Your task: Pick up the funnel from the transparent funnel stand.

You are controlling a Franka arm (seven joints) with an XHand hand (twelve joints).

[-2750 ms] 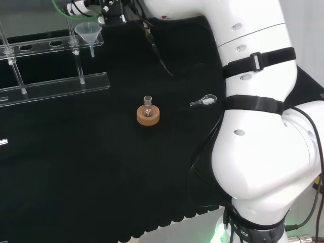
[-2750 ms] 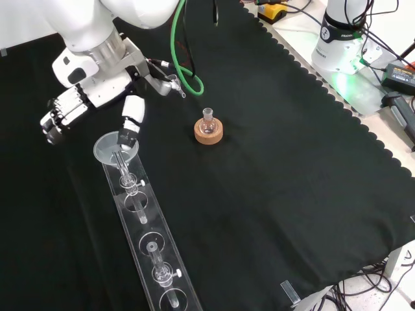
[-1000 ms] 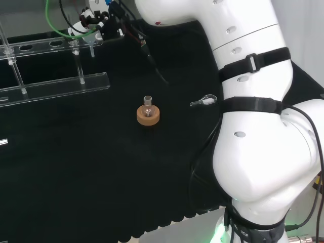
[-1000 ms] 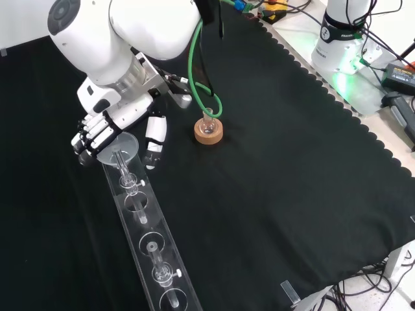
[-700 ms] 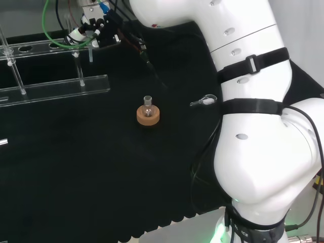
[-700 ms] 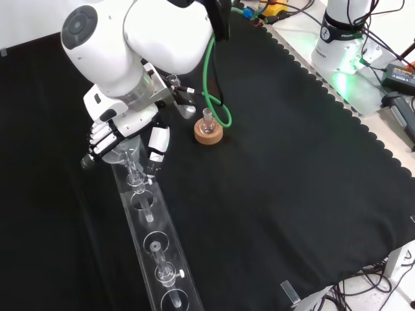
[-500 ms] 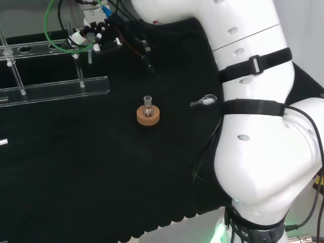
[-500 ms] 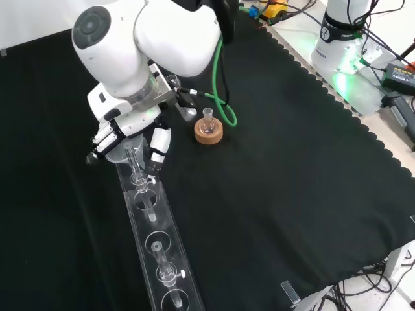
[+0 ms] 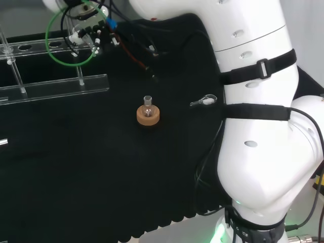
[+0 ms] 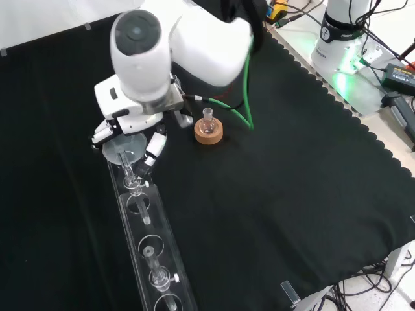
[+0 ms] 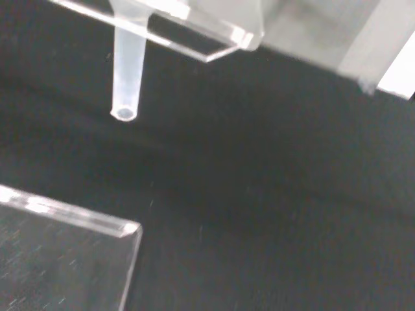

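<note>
head view: the hand (image 9: 87, 31) sits at the far left end of the bench, over the top rail of the transparent funnel stand (image 9: 55, 86); cables and a green loop cover it, so finger posture cannot be read here. one small flask on a cork ring (image 9: 148, 114) stands mid-cloth, well apart from the stand. one small clear piece (image 9: 204, 100) lies to its right.

front view: the funnel (image 10: 124, 146) sits with its wide cone at the far end of the stand, stem pointing down through the rail. the hand (image 10: 133, 133) is closed in around the cone, fingers (image 10: 102, 135) curled at its left rim and thumb (image 10: 151, 153) down its right side. judgement: this bracket suits a straight lift, since the stem must clear its hole. one funnel counted; the rail shows a row of further holes towards the near end.

wrist view: the funnel stem (image 11: 126, 71) hangs below the clear rail edge (image 11: 201, 46), its open tip well above the base plate (image 11: 65, 253). the funnel is not yet free of the stand.
</note>
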